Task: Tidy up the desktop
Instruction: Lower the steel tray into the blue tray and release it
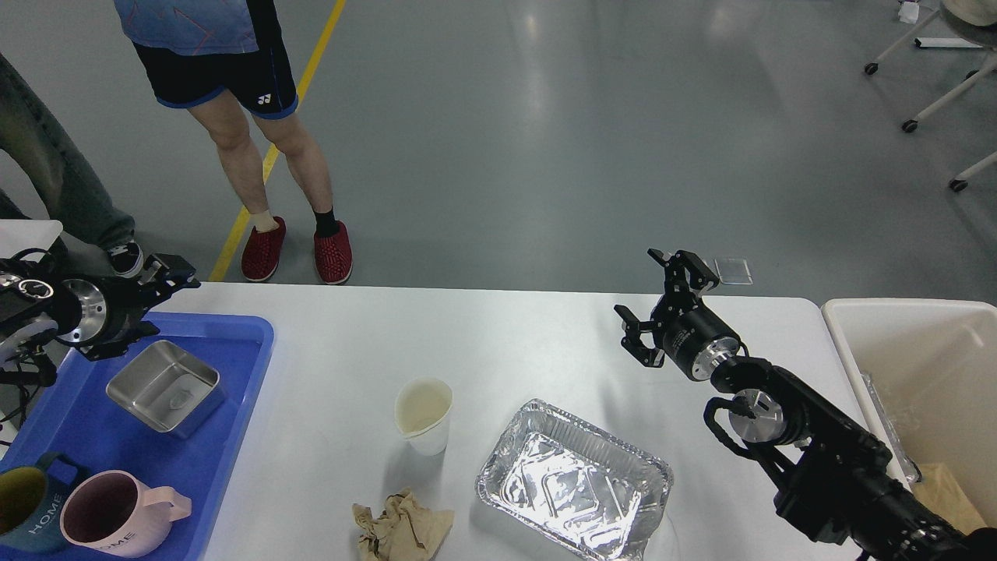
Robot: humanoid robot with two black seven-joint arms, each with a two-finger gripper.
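Across the view the desktop [498, 343] runs lengthwise left-right; right hand [658, 300] spread, empty.

desktop [498, 343] | white, matte, rounded far corners | flat, spans most of view width

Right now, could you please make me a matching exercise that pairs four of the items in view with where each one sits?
Items:
1. steel pan
2. paper cup
3. foil tray
4. crumpled napkin

Places:
A. on the desktop, nearest the front edge, in front of the cup
B. inside the blue tray, behind the two mugs
C. on the desktop, right of the cup
D. on the desktop, between the blue tray and the foil tray

Pairs: 1-B, 2-D, 3-C, 4-A
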